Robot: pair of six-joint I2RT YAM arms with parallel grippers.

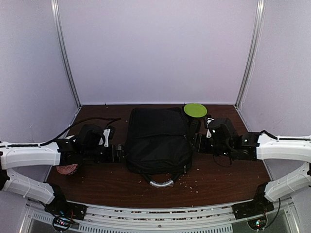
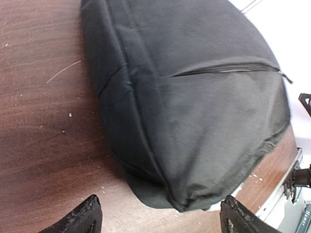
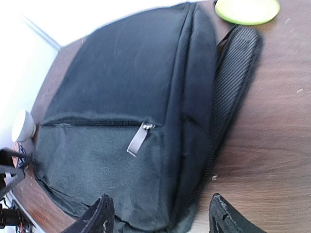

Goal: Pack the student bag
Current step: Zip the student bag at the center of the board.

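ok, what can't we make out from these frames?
Student bag contents: all views, fabric hides them.
Pinkish item: top view, left arm covers most of it.
Green disc: right wrist view, top edge cuts it off.
White round thing: right wrist view, blurred and washed out.

No text, brand or number is legible on the student bag (image 1: pixel 158 141). Marks on a teal strip (image 2: pixel 306 219) in the left wrist view are too blurred to read
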